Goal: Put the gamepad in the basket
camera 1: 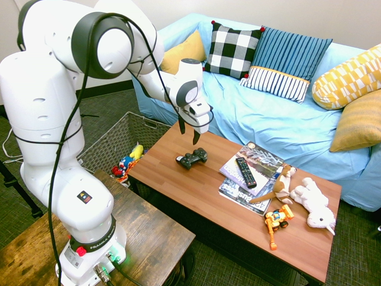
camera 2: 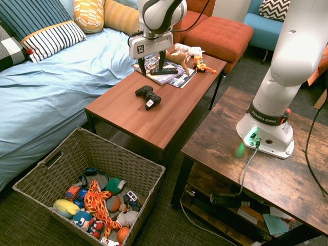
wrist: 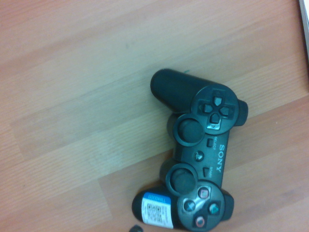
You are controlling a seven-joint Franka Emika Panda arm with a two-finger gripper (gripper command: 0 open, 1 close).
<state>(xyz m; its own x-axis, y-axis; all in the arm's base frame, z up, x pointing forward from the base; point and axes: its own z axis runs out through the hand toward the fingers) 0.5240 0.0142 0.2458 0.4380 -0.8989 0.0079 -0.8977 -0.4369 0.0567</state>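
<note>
We have our claw (camera 2: pixel 152 63) spread wide and holding nothing. Below it, the gamepad (camera 2: pixel 148 97) lies on the wooden coffee table (camera 2: pixel 169 110), well beneath the fingertips (camera 1: pixel 196 140) and untouched.

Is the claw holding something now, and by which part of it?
Nothing is held: the claw is open above the table, and the gamepad lies on the tabletop.
</note>
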